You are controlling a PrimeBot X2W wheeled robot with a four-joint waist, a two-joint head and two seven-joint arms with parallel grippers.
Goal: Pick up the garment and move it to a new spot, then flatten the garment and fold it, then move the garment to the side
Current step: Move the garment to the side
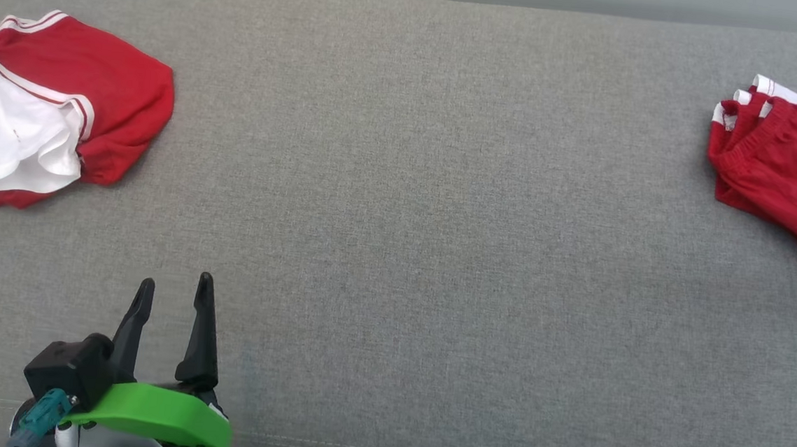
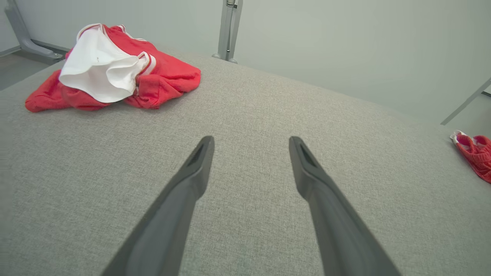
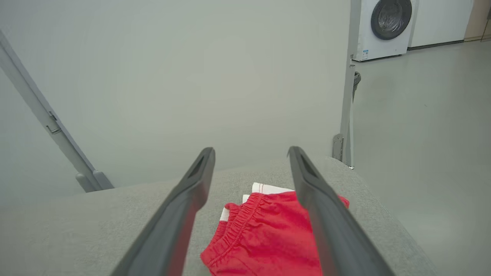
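My left gripper [image 1: 176,280] hangs low over the grey cushion [image 1: 443,184], jaws spread wide with nothing between them. The crumpled red-and-white garment [image 1: 56,108] lies well ahead of those jaws and off to their left, apart from them. My right gripper [image 3: 251,150] is also released and empty. The folded red shorts [image 3: 264,237] lie on the cushion beneath it, seen between its two fingers.

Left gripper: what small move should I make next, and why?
Probably ease the left gripper forward and leftward toward the crumpled red-and-white garment: its jaws stand open over the bare grey surface, and the garment lies unfolded, apart from the fingers.
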